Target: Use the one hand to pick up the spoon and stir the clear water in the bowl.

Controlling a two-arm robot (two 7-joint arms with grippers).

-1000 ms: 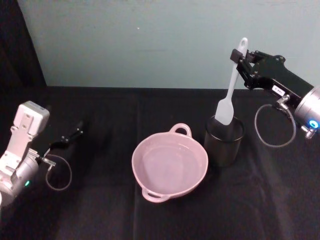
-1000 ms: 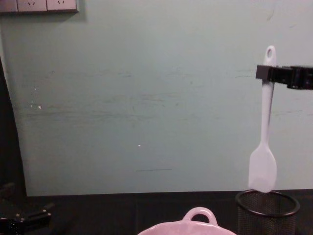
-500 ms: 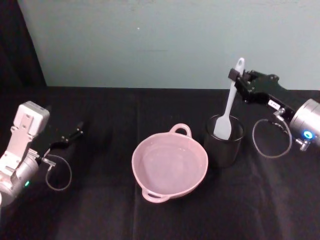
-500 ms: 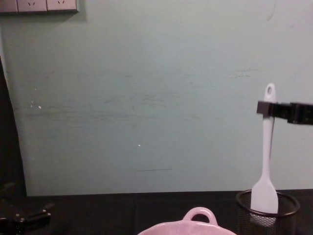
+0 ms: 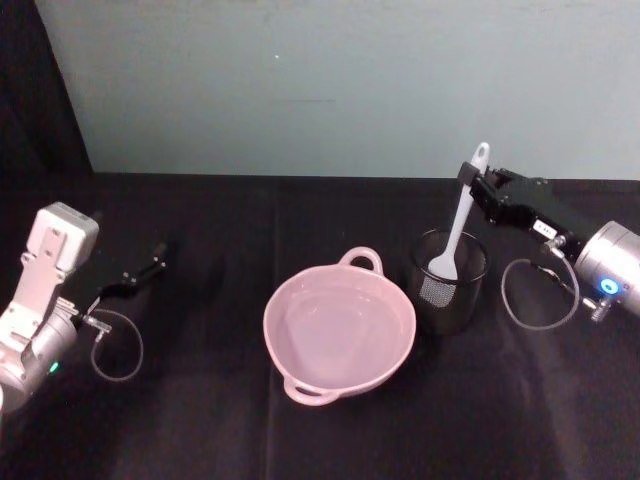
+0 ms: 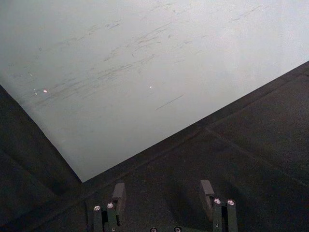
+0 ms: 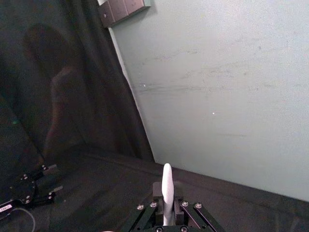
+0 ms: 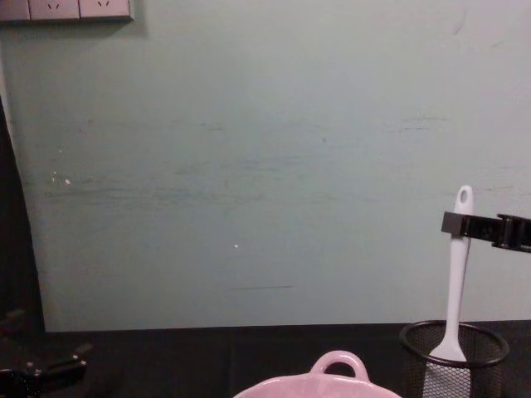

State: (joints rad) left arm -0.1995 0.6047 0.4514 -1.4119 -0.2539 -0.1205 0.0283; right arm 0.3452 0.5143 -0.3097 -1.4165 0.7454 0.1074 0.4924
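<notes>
Right pincer [image 5: 476, 186] grips the spoon [image 5: 455, 228], head inside the mesh cup [image 8: 453, 358].

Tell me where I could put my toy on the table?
Bare black cloth lies between the left gripper and the bowl, and in front of the bowl. It is crowded where the right gripper holds the spoon in the mesh cup.

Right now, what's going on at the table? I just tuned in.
The right claw is shut on the upper handle of the spoon, holding it upright with its head down inside the black mesh cup. The pink bowl sits beside the cup, to its left, with nothing in it but water. The left claw rests open at the table's left side.
</notes>
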